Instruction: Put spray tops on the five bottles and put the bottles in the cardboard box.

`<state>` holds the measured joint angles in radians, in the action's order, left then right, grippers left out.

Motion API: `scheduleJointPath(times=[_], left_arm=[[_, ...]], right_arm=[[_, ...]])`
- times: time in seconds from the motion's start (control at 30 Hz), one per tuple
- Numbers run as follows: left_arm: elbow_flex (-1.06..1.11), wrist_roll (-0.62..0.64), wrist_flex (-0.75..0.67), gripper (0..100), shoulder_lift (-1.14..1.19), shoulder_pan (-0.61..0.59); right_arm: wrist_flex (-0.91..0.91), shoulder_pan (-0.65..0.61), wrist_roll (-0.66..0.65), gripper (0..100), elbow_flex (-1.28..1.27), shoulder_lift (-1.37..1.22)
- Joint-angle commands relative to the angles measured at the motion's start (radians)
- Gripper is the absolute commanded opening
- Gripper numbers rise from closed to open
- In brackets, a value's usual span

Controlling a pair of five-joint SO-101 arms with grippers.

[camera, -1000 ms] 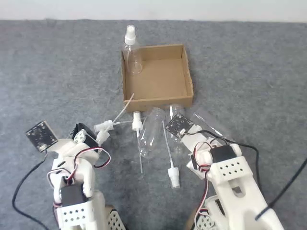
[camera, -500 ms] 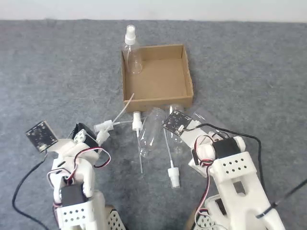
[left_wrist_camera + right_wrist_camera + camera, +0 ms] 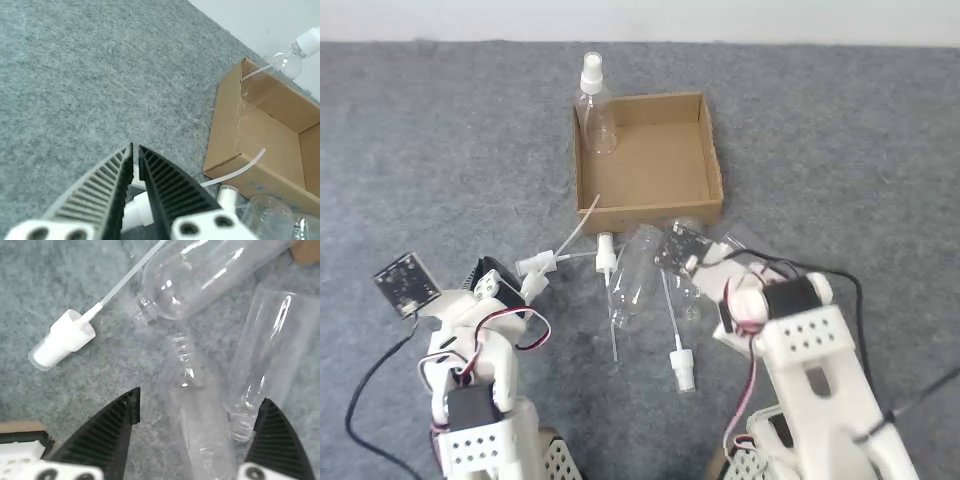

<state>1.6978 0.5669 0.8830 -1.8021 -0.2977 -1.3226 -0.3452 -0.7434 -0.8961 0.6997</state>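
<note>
The left hand [image 3: 135, 148] was closed on nothing, and beyond its fingers lay a white spray top [image 3: 137, 212], whose dip tube [image 3: 235, 167] ran toward the front wall of the cardboard box [image 3: 650, 212]. The right hand [image 3: 200, 396] stood wide open and held nothing, poised over uncapped clear bottles [image 3: 200, 270] lying together on the grey surface [image 3: 440, 150], just in front of the box. A loose spray top [image 3: 60, 342] lay beside them. One capped bottle [image 3: 596, 110] leaned in the box's far corner, its top above the rim.
</note>
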Motion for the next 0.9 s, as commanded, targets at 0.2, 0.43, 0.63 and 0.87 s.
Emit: scheduleJointPath(times=[0.2, 0.43, 0.63, 0.87], left_arm=[[-0.013, -0.009, 0.003, 2, -0.015, -0.005], [-0.013, -0.009, 0.003, 2, -0.015, -0.005], [-0.013, -0.009, 0.003, 2, -0.015, -0.005], [-0.013, -0.009, 0.003, 2, -0.015, -0.005]], right_arm=[[-0.01, 0.015, -0.046, 32.0, 0.169, -0.318], [0.004, 0.077, -0.178, 26.4, 0.167, -0.381], [0.053, 0.127, -0.264, 26.2, 0.166, -0.463], [0.117, 0.128, -0.264, 26.1, 0.166, -0.545]])
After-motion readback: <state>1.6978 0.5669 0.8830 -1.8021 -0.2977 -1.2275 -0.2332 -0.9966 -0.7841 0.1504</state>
